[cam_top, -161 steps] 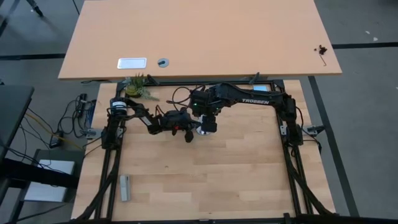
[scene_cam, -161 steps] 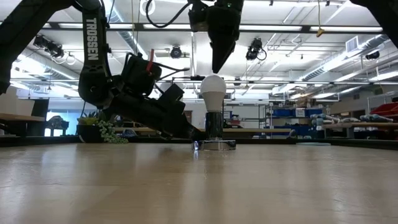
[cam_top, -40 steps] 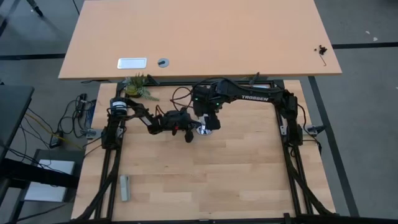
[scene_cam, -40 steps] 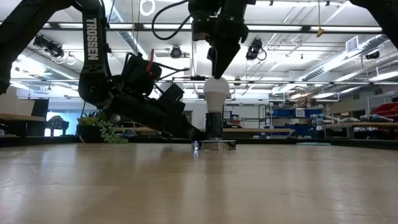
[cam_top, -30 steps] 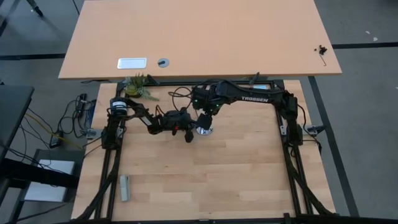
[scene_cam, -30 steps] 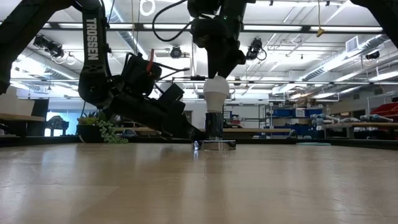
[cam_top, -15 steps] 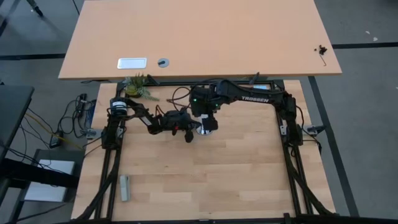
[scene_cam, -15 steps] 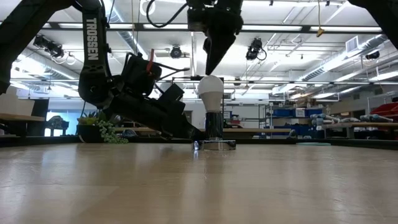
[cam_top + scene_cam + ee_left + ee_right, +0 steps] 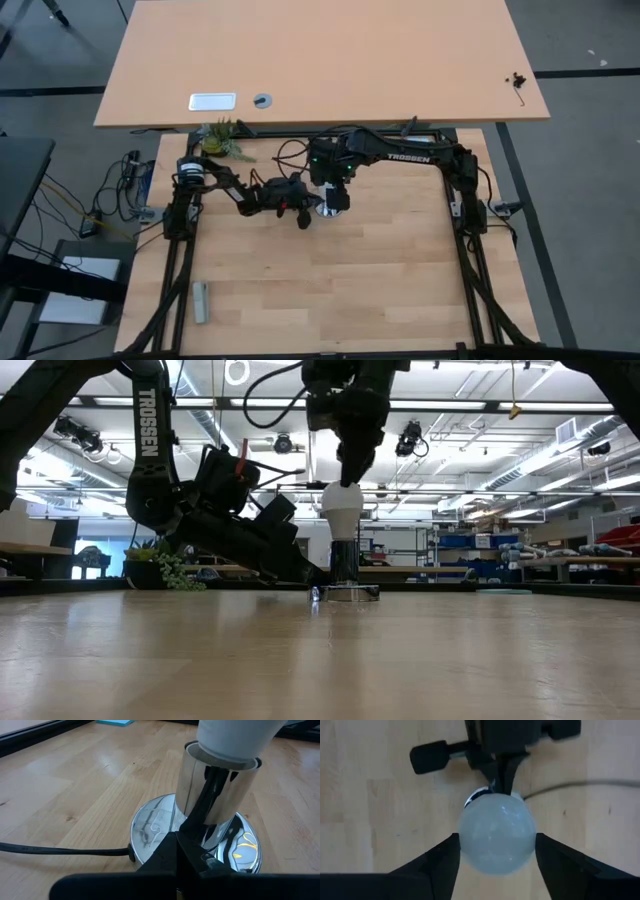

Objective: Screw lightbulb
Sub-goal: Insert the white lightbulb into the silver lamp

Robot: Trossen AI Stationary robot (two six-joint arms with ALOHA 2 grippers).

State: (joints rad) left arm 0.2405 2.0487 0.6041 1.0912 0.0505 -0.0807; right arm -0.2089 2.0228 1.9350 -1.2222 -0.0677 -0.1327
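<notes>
Two grippers meet at one spot near the middle of my table (image 9: 400, 280), toward its back edge. From table height, bare wood fills the foreground, then the lightbulb (image 9: 342, 503) stands upright in the shiny silver socket (image 9: 344, 570), whose round base sits flat on the boards.

Right gripper (image 9: 351, 478) comes straight down over the bulb's crown. In its wrist view its fingers (image 9: 436, 862) sit on either side of the frosted globe (image 9: 495, 839), close against it; I cannot tell whether they actually press it. I log the jaws as part-open around the bulb, not confirmed clamped.

Left gripper (image 9: 176, 840) lies low beside the socket, jaws fully closed. Its tip rests at the foot of the chrome barrel (image 9: 215, 785), on the mirrored base; nothing shows between the fingers. A thin black cord (image 9: 60, 851) runs off from the base across the wood.

Behind the arm's frame, a small green plant (image 9: 222, 138), then a second, paler tabletop (image 9: 320, 50).
</notes>
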